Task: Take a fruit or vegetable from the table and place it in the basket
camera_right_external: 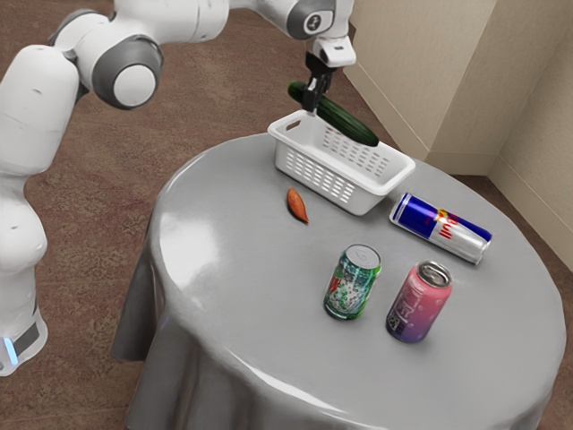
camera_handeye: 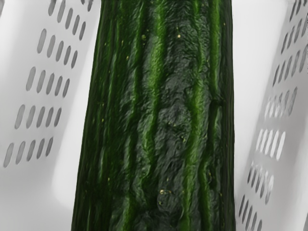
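The gripper (camera_right_external: 312, 100) is closed on the cucumber (camera_right_external: 351, 122), near one end. Most of the cucumber sticks out to the exterior view's right. It is over the basket (camera_right_external: 317, 183), lined up with the long sides, so it should just need to go down.

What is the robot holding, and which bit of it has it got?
It's holding a cucumber. The jaws have it near the end toward the exterior view's left, and the rest sticks out over the white basket.
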`<state>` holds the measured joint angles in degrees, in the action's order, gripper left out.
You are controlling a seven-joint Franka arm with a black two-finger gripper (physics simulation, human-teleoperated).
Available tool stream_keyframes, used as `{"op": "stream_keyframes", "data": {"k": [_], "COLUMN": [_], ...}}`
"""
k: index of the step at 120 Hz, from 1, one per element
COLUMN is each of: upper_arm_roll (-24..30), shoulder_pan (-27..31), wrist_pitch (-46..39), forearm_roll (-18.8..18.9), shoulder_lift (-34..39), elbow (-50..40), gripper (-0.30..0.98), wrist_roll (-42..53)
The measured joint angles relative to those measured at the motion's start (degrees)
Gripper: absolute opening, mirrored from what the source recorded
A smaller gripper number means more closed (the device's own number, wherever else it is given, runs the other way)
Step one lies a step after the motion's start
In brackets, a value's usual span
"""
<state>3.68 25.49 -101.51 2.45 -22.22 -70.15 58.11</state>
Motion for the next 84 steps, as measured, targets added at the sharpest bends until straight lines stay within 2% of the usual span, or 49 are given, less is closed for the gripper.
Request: {"op": "stream_keyframes", "data": {"k": [60,73,84], "upper_arm_roll": [1.81,2.63,2.77], "shoulder_pan": [0.04,0.06,0.21], "wrist_pitch": [-0.18,-0.27,-0.37], "forearm_roll": [-0.41,-0.72,-0.92], "shoulder_lift": [-4.66,-4.75,-4.73], "elbow": [6.21,6.56,6.33], "gripper": [0.18,0.43,0.55], "wrist_roll": [0.55,0.62,0.47]}}
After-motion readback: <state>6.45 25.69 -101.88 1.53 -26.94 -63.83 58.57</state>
